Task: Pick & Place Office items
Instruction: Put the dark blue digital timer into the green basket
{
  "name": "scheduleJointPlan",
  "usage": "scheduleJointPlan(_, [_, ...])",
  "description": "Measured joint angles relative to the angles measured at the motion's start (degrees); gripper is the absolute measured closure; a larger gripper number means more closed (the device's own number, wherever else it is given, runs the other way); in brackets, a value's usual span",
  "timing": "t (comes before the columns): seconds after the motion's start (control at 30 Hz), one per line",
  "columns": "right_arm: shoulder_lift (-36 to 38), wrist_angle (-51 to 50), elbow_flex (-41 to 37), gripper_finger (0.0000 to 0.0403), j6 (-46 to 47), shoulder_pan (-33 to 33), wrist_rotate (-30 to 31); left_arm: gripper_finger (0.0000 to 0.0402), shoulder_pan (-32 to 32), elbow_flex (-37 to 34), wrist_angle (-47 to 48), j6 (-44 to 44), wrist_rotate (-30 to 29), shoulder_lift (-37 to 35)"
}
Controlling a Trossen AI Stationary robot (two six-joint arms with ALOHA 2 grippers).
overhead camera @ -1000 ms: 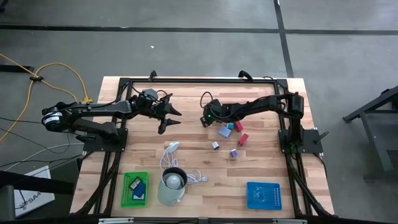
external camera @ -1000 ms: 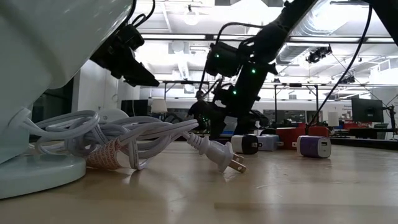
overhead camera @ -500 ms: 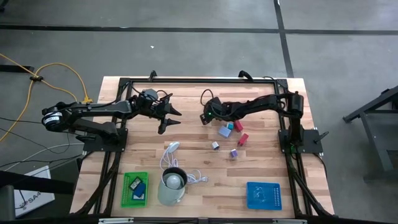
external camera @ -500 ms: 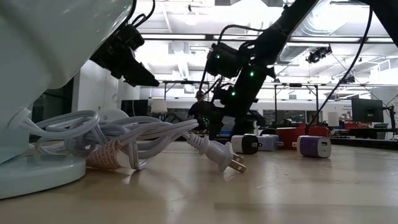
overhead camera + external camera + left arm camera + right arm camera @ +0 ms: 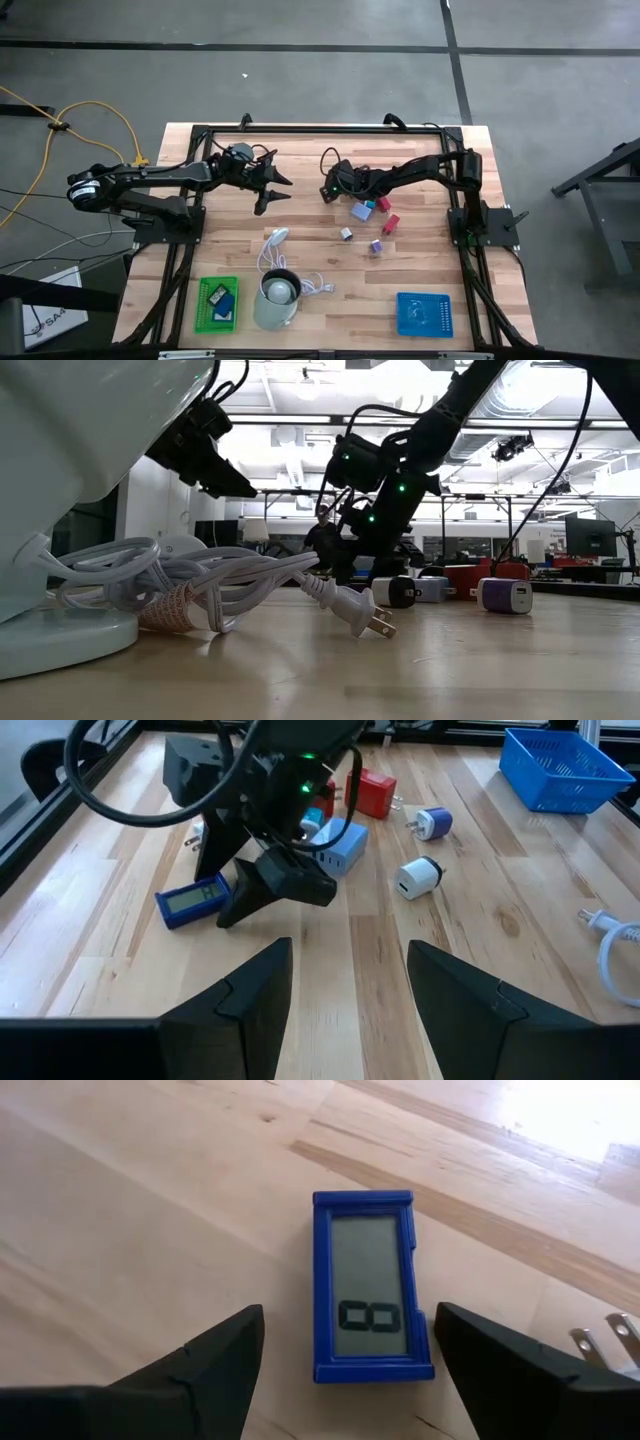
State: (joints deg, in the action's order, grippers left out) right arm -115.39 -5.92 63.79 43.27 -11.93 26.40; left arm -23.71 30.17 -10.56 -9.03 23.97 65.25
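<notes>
A flat blue piece with a grey display (image 5: 370, 1285) lies face up on the wood, also seen in the left wrist view (image 5: 195, 903). My right gripper (image 5: 350, 1342) hangs open just above it, one finger on either side of its near end, not touching. In the high view this gripper (image 5: 328, 191) is at the table's middle, toward the far edge. To its right lie a light-blue block (image 5: 360, 211), a red one (image 5: 382, 203), a pink one (image 5: 391, 223), a white one (image 5: 345, 233) and a purple one (image 5: 376, 246). My left gripper (image 5: 276, 190) waits open above the table, to the left.
A green tray (image 5: 217, 302) holding blue pieces sits at the near left, and a blue tray (image 5: 424, 313) at the near right. A pale cup (image 5: 277, 298) stands between them, with a white coiled cable (image 5: 283, 258) and its plug (image 5: 355, 615) beside it.
My right gripper has tipped a little further down over the blue display piece and stays open. My left arm has kept still.
</notes>
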Motion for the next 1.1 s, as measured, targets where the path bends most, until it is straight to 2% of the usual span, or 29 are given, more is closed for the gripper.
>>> scheduleJointPlan(0.13, [0.0, -0.2, 0.0, 0.0132, 0.0, 0.0, 0.3, 0.0208, 0.0, 0.0, 0.0, 0.0, 0.0, 0.0])
scheduleJointPlan(0.4, [0.0, -0.3, -0.1, 0.0199, 0.0, -0.1, 0.9, 0.0208, 0.0, 0.0, 0.0, 0.0, 0.0, 0.0])
scheduleJointPlan(0.67, [0.0, -0.3, -0.1, 0.0245, 0.0, -0.1, 0.9, 0.0208, 0.0, 0.0, 0.0, 0.0, 0.0, 0.0])
scheduleJointPlan(1.1, [0.0, -0.3, -0.1, 0.0250, 0.0, -0.1, 1.8, 0.0208, 0.0, 0.0, 0.0, 0.0, 0.0, 0.0])
